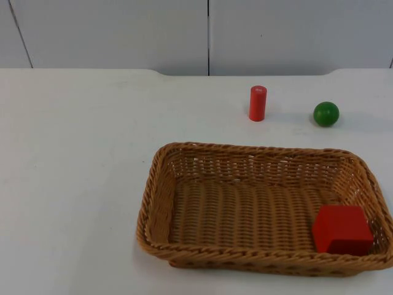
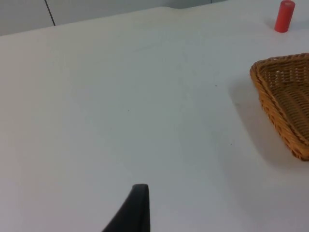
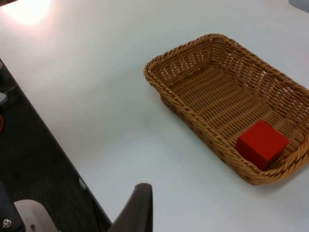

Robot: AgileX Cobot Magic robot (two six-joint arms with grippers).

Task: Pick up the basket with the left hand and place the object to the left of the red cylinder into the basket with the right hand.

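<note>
Nearest us on the white bench (image 1: 73, 184) sits the wicker basket (image 1: 184, 246), flat on its base, with a red cube (image 1: 341, 229) already lying in its right near corner. We judge the basket light but springy, its woven rim giving good purchase; the left short rim is the natural place to take hold. The cube looks rigid and flat-faced, easy to clamp across two opposite sides.

Farther back stands the red cylinder (image 1: 258, 103), upright, with a green ball (image 1: 326, 114) to its right, well apart from it. Nothing stands to the cylinder's left.

The left pincer (image 2: 137, 208) hangs over bare bench, the basket's corner off to one side; we cannot tell how far it is open. The right pincer (image 3: 140, 208) looks down on basket and cube from outside the bench edge, dark floor (image 3: 29, 159) beside it; its opening we cannot tell either.
</note>
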